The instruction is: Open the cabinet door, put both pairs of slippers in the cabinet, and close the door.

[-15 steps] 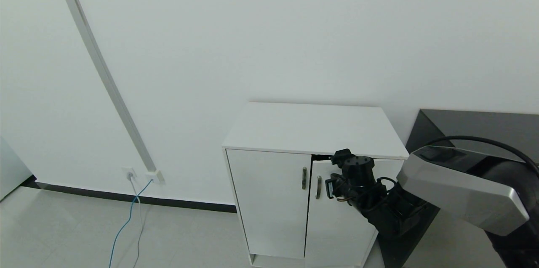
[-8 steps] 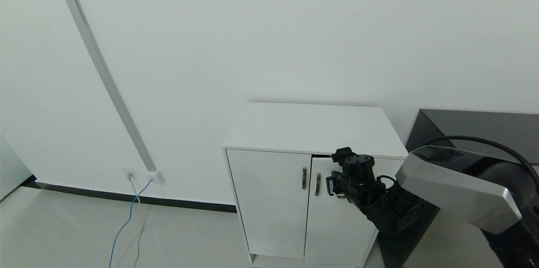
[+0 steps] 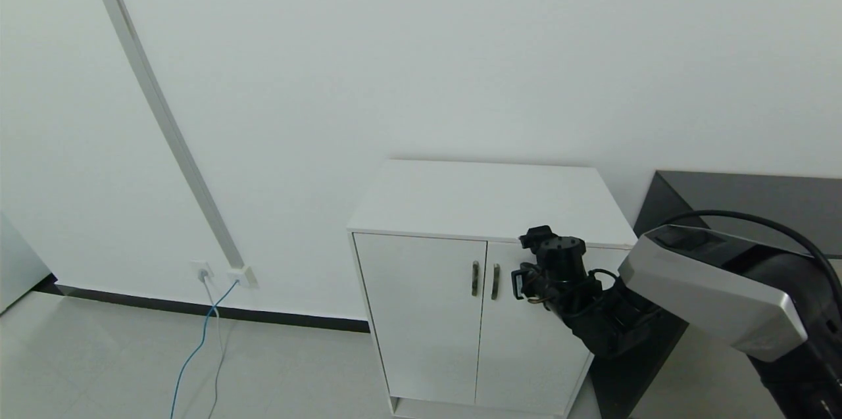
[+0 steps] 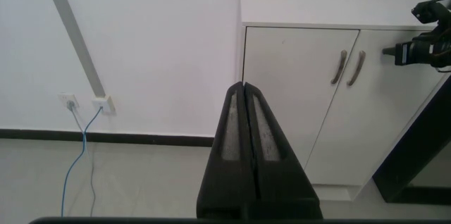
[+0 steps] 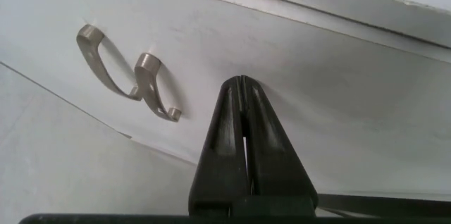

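cabinet point(image 3: 487, 202) doors flush shut | r gripper point(image 3: 517, 285) clenched, empty, tips at r door point(image 3: 526, 353), 3 o'clock of r handle point(image 3: 495, 281) | l gripper point(image 4: 244, 90) clenched, empty, well apart from cabinet

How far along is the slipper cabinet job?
Done: both doors of the white two-door cabinet look shut. In hand: the shut right claw sits at the right door, beside its metal handle. Remaining: nothing obvious, though slippers inside can't be confirmed.
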### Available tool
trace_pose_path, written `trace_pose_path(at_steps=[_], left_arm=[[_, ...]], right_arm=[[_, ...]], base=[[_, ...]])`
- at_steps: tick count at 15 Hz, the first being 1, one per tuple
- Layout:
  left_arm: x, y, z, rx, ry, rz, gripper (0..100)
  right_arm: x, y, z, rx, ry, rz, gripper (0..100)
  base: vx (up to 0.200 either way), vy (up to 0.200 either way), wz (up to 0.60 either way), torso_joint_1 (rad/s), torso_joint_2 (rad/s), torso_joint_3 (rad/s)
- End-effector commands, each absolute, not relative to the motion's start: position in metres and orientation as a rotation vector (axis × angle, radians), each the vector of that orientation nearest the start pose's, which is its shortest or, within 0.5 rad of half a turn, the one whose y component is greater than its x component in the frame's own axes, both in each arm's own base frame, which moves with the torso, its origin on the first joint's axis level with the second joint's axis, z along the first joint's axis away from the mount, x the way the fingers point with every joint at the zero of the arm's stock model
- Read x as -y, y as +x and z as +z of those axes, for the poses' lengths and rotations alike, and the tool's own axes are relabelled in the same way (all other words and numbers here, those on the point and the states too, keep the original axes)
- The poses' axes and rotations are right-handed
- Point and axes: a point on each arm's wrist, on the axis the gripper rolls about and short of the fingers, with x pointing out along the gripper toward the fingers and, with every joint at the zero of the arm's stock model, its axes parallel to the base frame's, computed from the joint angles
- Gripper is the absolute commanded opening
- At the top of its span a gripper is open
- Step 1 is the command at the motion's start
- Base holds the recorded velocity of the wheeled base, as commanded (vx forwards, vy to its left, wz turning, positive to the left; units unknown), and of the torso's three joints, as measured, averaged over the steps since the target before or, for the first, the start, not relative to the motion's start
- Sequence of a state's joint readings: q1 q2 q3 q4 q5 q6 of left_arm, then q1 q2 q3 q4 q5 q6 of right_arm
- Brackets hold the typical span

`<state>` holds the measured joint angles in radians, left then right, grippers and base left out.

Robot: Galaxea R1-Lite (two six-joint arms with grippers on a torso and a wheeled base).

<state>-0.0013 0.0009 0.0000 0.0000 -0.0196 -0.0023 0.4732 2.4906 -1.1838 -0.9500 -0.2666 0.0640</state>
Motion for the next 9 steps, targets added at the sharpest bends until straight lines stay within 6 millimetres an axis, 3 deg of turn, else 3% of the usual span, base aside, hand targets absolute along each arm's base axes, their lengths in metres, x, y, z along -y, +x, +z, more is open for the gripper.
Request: trace_pose_path(at_steps=[1,9], left_arm=[[0.0004,-0.0227,0.0755,-0.002,-0.003,-0.020,0],[0.0004,-0.0227,0.0755,-0.002,-0.005,-0.020,0]], right_arm=[[-0.2006,0.4086,-0.0014,-0.333,-0.062,0.190,0],[-0.2020,0.4067,0.0058,-0.329,-0.062,0.194,0]], base=[[0.000,0.000,0.00,0.000,0.00,0.000],[0.000,0.000,0.00,0.000,0.00,0.000]])
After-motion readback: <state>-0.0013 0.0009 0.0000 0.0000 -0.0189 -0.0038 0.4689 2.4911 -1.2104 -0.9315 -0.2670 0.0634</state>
